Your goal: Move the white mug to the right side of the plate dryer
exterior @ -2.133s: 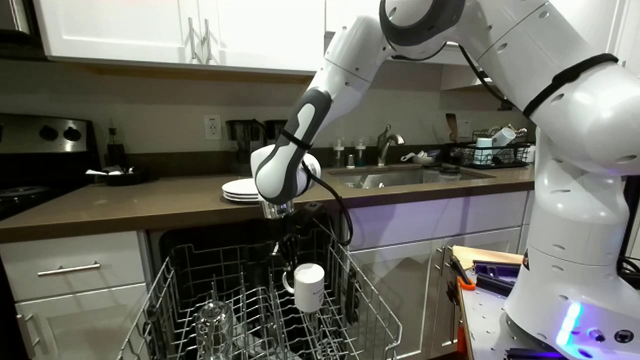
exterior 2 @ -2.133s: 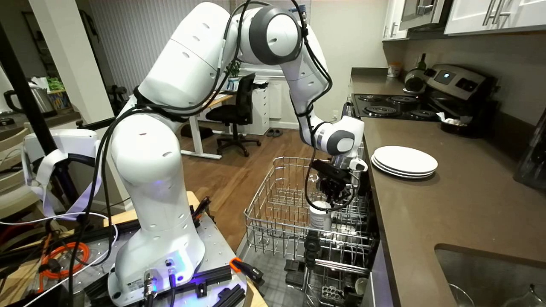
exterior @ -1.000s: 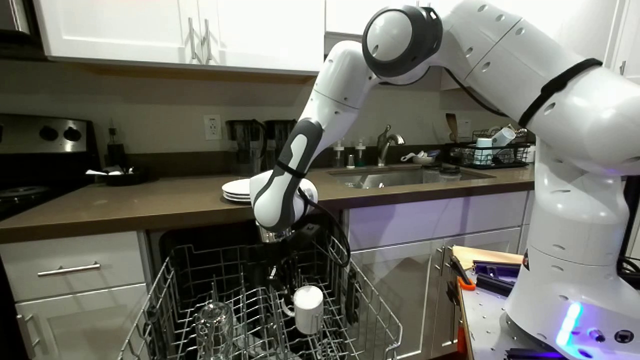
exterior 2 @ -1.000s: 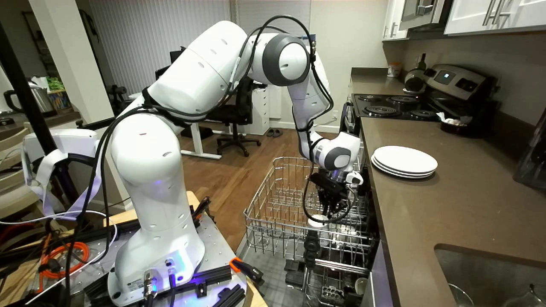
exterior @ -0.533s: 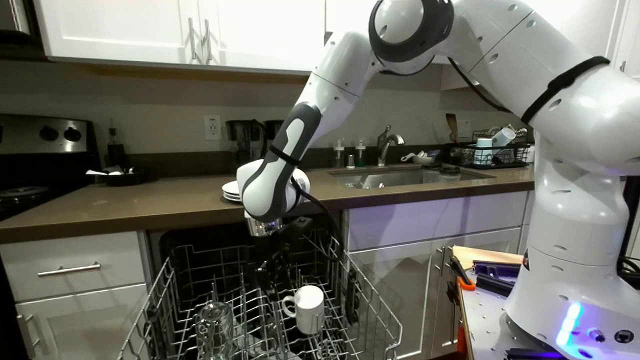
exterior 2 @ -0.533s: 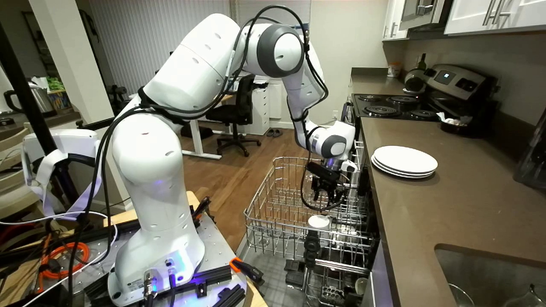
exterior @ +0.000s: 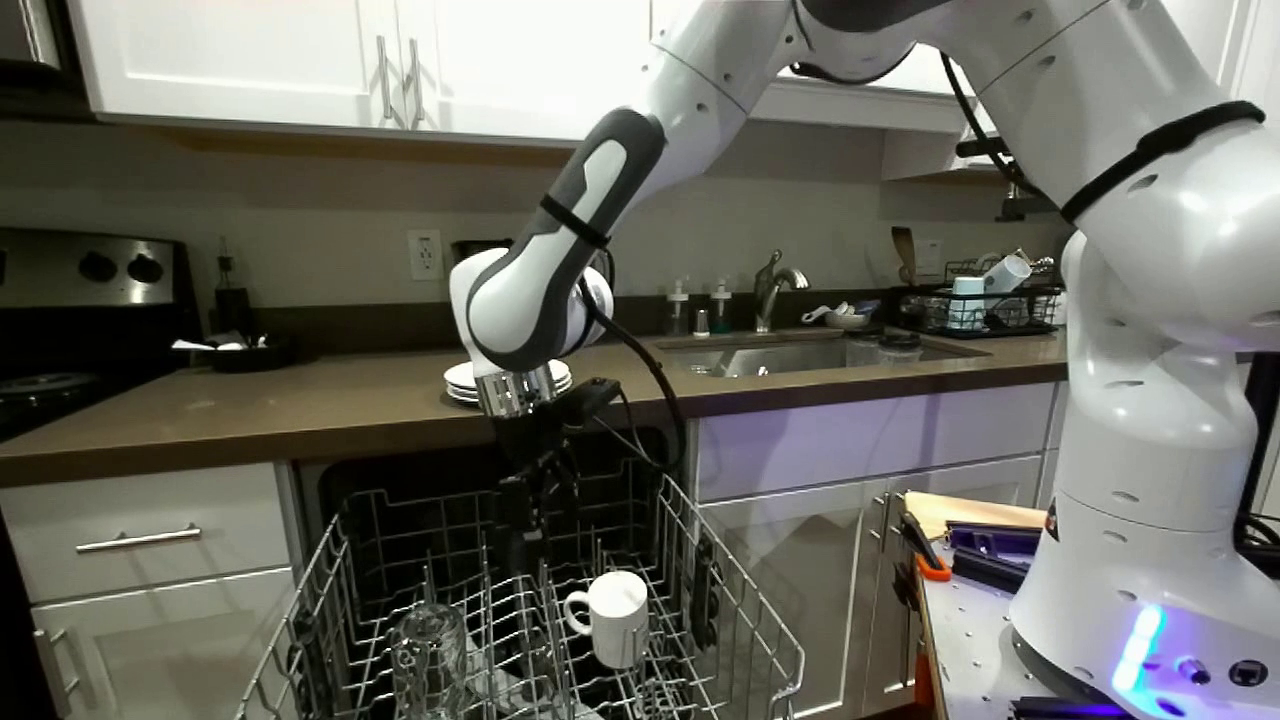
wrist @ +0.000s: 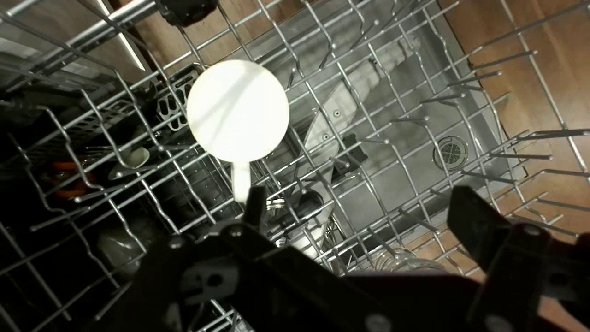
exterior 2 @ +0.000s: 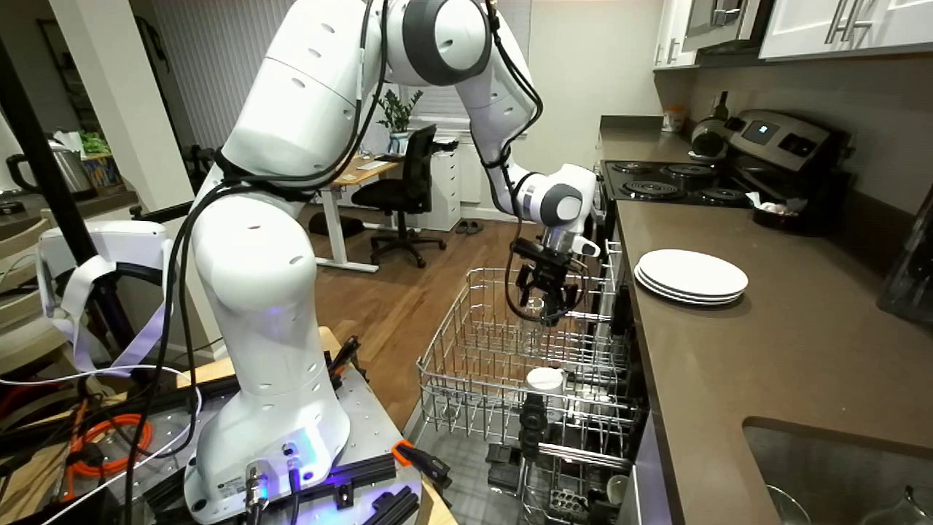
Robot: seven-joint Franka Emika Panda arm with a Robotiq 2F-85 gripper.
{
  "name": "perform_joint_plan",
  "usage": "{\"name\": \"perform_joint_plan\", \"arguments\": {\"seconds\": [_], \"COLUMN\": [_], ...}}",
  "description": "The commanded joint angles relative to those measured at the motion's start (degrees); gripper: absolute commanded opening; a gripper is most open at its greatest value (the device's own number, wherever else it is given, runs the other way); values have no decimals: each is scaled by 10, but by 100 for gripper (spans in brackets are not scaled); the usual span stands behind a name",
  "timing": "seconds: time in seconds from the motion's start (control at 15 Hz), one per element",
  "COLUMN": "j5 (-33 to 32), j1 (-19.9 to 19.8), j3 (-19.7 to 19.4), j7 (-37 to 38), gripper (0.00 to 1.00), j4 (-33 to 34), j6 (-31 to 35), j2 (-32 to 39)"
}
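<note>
The white mug (exterior: 618, 620) stands in the right half of the plate dryer, a wire rack pulled out below the counter. From above, in the wrist view, the mug (wrist: 237, 110) shows a flat, plain white disc, so it seems to be bottom up. Its handle (wrist: 240, 182) points toward my gripper (wrist: 358, 196). My jaws are spread wide, with nothing held between them. One dark finger (wrist: 256, 205) overlaps the handle's end in that view. In both exterior views the gripper (exterior 2: 539, 310) hangs above the rack, apart from the mug (exterior 2: 545, 379).
A clear glass (exterior: 430, 655) stands in the rack's left half. Upright prongs rise around it and the mug. Stacked white plates (exterior 2: 692, 273) lie on the counter (exterior 2: 802, 350), whose edge runs close beside the arm. Cutlery and other items sit on a lower level.
The mug came down into the rack while gripped. My gripper then opened, let it go, and moved up and away toward the glass's side. The mug has stayed put since.
</note>
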Motion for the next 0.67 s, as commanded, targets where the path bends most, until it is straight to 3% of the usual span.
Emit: {"name": "perform_joint_plan", "arguments": {"seconds": [0.0, 0.53, 0.6], "j5": [-14, -10, -5], "j1": [7, 11, 11], "j3": [2, 12, 9], "j7": [-4, -17, -3], "gripper": [100, 100, 100], "j4": [-44, -77, -55], "j6": [-35, -56, -47], "j2": [-65, -117, -92]}}
